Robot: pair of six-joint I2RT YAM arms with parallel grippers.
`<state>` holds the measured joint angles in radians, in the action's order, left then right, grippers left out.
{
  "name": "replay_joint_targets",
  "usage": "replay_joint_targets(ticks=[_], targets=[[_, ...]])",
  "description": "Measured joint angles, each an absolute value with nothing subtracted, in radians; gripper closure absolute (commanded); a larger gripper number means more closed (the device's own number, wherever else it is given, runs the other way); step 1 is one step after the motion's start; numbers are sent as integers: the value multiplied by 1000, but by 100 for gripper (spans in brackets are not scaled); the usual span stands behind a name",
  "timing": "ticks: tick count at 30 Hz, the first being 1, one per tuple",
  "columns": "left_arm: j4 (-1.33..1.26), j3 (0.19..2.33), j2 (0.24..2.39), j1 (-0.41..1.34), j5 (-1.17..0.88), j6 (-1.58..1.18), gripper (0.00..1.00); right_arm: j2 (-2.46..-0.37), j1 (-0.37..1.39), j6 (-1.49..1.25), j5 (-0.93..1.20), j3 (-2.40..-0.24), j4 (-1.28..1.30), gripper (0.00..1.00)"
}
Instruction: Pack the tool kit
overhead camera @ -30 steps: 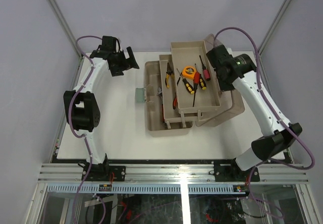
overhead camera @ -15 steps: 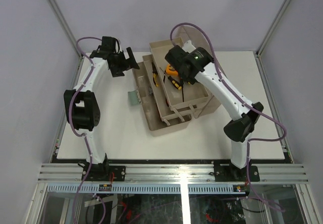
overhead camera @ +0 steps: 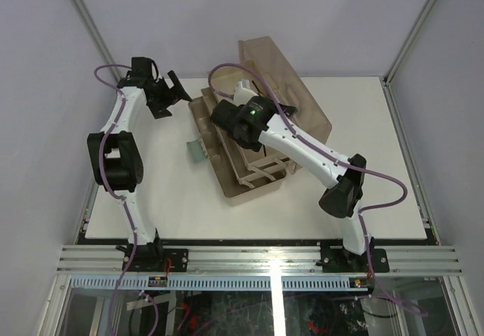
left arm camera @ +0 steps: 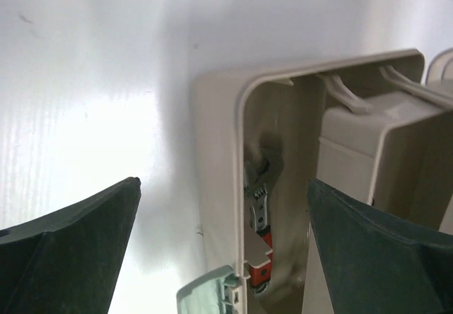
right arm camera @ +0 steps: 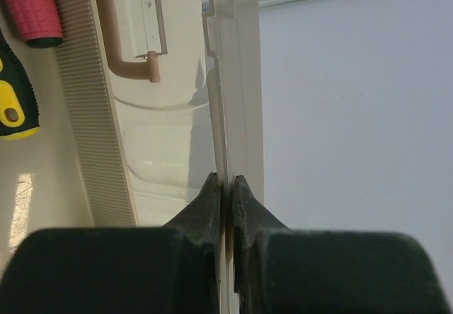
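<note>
With right claw (right arm camera: 226, 187) pinched on the lid (overhead camera: 291, 86) edge, swing slowly over the trays (overhead camera: 257, 171) at centre frame. Hold left claw (overhead camera: 170, 90), spread wide upper left, clear.

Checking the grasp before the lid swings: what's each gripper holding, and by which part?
The right gripper is pinched shut on the thin edge of the translucent lid. The left gripper is open and holds nothing.

- The right gripper (right arm camera: 226, 185), clamped on the lid (overhead camera: 291, 86), now hangs over the middle of the toolbox (overhead camera: 236, 191), no longer at its right side.
- The lid now stands raised over the toolbox.
- The toolbox now sits skewed.
</note>
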<state>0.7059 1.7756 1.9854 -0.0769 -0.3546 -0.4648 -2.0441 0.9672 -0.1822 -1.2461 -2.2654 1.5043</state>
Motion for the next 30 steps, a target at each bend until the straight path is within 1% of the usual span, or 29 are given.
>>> replay_joint_targets(ticks=[8,15,16,18,19,21,23,24,25,27,30], targets=[[706,1776,2014,-158,-360,-471,0,-2047,1056,-120,-1349,-2178,1408,100],[706,1776,2014,-174,-361,-471,0,-2102,1147,-47,-1471,-2119,1316,100],[706,1776,2014,-175,-361,-471,0,-2115,1159,-39,-1491,-2114,1306,98],[706,1776,2014,-175,-362,-471,0,-2147,1187,-28,-1530,-2110,1291,89],[706,1775,2014,-175,-364,-471,0,-2164,1200,-22,-1546,-2109,1285,80],[706,1775,2014,-176,-364,-471,0,-2196,1224,-18,-1570,-2109,1269,55],[706,1773,2014,-178,-364,-471,0,-2222,1247,-28,-1552,-2109,1228,28],[706,1770,2014,-178,-364,-470,0,-2236,1262,-37,-1529,-2108,1193,20],[706,1767,2014,-179,-364,-471,0,-2249,1277,-44,-1510,-2108,1164,15],[707,1761,2014,-179,-364,-470,0,-2265,1303,-29,-1514,-2109,1145,9],[707,1755,2014,-181,-363,-470,0,-2263,1328,-37,-1453,-2134,1073,6]])
